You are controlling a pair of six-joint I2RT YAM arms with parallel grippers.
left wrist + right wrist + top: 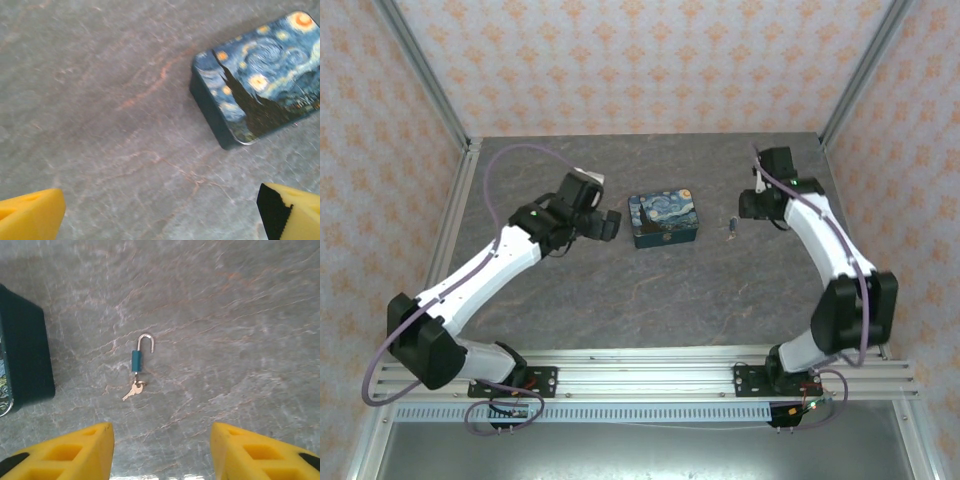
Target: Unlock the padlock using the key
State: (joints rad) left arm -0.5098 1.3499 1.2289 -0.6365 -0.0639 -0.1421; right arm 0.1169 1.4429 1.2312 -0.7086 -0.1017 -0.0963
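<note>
Two arms stood at a grey table | right gripper was spread, empty, above the padlock | key touched the padlock's near end, both flat, right of the box | left gripper was spread, empty, beside the box.

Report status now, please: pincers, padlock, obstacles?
Left pincer open, right pincer open. Padlock on table, key at its base. Box aside, not blocking.

We see bright, even light from above. The arms drop only soft shadows on the table. Both wrist views look a bit fuzzy, the yellow fingers most. White glare sits at the right view's bottom edge.
</note>
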